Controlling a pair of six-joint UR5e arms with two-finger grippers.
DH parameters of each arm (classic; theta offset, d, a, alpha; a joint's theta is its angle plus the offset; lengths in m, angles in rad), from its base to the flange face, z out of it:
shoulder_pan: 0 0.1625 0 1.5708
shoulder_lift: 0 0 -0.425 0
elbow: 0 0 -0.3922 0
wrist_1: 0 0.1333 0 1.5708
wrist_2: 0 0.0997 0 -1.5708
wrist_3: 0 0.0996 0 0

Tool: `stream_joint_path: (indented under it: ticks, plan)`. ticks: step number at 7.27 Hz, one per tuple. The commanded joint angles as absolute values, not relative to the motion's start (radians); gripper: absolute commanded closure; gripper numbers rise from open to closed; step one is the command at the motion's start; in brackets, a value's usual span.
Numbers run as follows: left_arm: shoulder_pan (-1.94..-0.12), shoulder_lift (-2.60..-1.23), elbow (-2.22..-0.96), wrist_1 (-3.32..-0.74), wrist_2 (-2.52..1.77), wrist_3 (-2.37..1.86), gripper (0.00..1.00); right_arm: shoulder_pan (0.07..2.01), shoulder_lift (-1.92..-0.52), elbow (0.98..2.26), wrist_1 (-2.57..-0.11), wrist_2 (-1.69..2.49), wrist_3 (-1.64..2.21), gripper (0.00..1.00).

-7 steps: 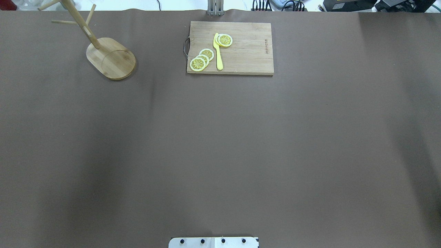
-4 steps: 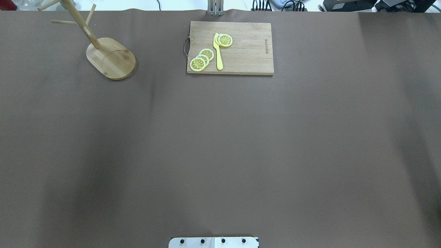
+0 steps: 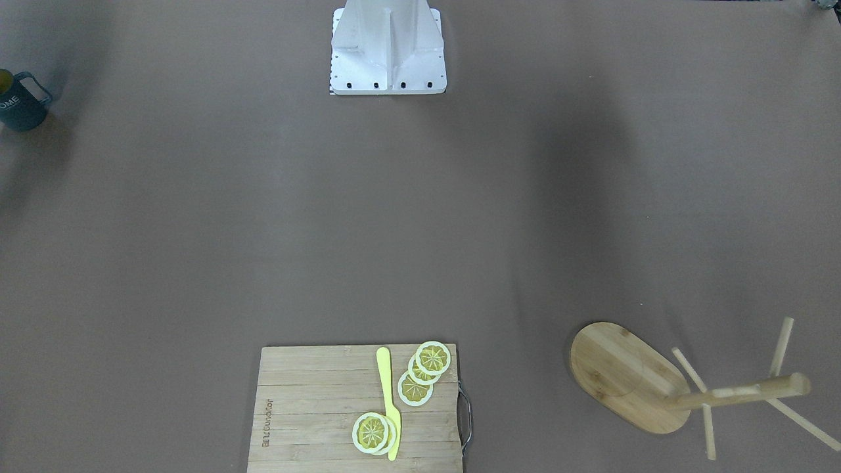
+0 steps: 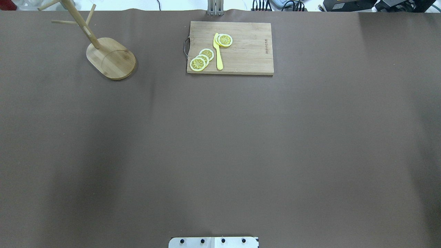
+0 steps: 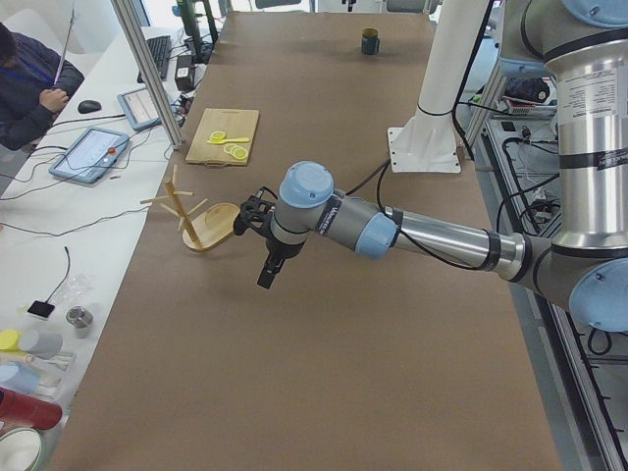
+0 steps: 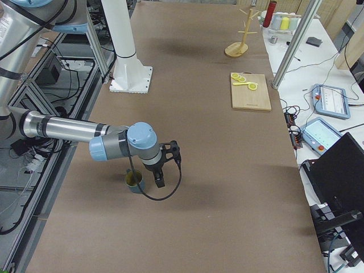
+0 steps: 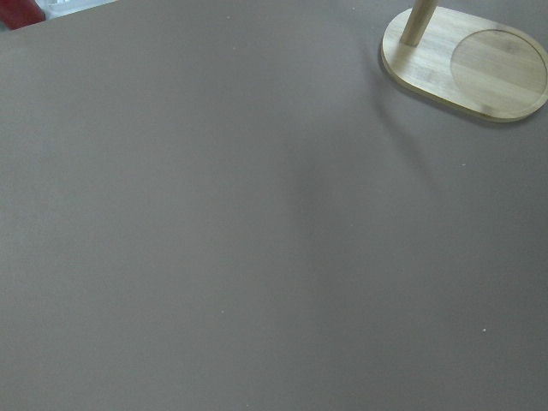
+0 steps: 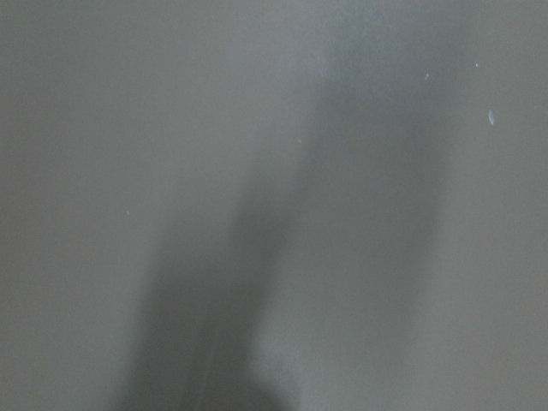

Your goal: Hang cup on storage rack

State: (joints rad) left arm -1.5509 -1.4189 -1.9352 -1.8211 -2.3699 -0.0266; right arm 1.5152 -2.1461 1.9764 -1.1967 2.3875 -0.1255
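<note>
Right gripper (image 6: 160,182), jaws wide open, hangs just beside the cup (image 6: 135,183): apparently the approach step; next move requires a secure grasp.

The dark teal-blue cylindrical mug (image 3: 21,108) with a side handle, pale lettering and a yellowish inside stands upright at the upper left edge of the front-facing view. The light bamboo mug tree (image 3: 617,371), with an oval base, thick post and thin pegs, stands at lower right, well apart from it.
</note>
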Motion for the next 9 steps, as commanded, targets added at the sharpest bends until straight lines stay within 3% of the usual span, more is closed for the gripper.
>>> stream_joint_path:
  ticks: [1,4,9]
  plan:
    - [-1.551,-1.419,-1.937,-1.822,-2.37,-0.026,0.0,1.514,-2.247,1.967,-1.087,2.387,-0.095,0.01]
    - [-1.551,-1.419,-1.942,-1.822,-2.37,-0.026,0.0,1.509,-2.276,1.867,-0.922,2.358,-0.1,0.01]
    - [-1.551,-1.419,-1.944,-1.822,-2.37,-0.026,0.0,1.287,-2.255,1.865,-0.821,2.309,-0.095,0.01]
